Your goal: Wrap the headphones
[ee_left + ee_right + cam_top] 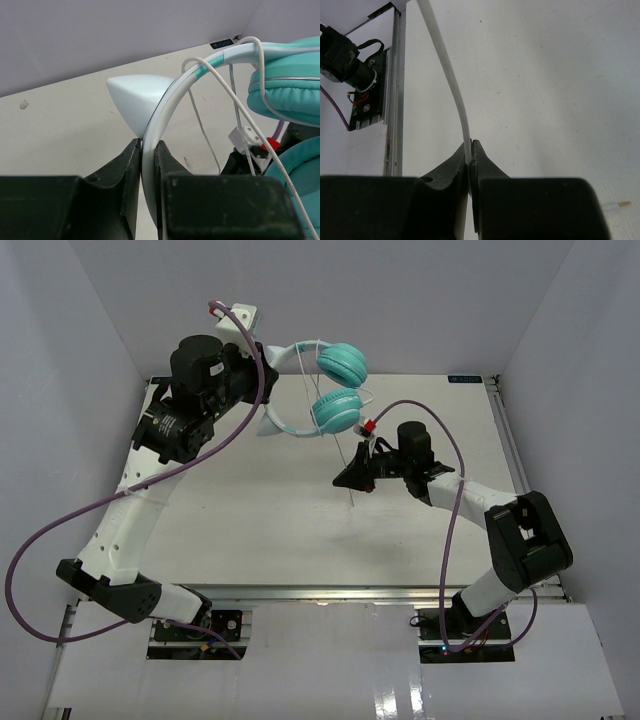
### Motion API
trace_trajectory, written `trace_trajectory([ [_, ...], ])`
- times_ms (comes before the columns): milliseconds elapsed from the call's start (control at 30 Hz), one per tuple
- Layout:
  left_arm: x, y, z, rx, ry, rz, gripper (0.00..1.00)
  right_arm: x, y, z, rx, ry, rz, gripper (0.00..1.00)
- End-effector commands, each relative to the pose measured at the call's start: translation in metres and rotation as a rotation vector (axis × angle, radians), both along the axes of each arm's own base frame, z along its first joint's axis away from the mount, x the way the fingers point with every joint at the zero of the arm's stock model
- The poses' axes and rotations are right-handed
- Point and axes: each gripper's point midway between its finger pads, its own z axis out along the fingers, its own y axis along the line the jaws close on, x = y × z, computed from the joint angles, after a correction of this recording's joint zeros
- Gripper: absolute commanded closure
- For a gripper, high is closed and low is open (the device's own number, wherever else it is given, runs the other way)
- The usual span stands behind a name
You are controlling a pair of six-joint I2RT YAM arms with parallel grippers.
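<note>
The headphones hang above the back of the table, two teal ear cups close together and a pale headband with a cat-ear point. My left gripper is shut on the headband; in the top view it sits left of the cups. The thin pale cord loops over the band and runs down from the cups. My right gripper is shut on the cord; in the top view it hangs below the cups, above the table's middle.
Purple robot cables arc over both arms. A metal rail edges the white table on the right, and grey walls close in on three sides. The cord's plug tip shows at the lower right of the right wrist view.
</note>
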Motion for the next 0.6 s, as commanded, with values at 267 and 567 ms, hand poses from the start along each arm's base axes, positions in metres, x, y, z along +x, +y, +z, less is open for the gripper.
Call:
trace_trajectory([
  [267, -0.018, 0.014, 0.033, -0.076, -0.068, 0.023, 1.00, 0.049, -0.063, 0.046, 0.094, -0.085, -0.284, 0.92],
  [567, -0.036, 0.013, 0.038, -0.124, -0.060, -0.016, 1.00, 0.093, -0.084, 0.050, 0.093, -0.056, -0.456, 0.92],
])
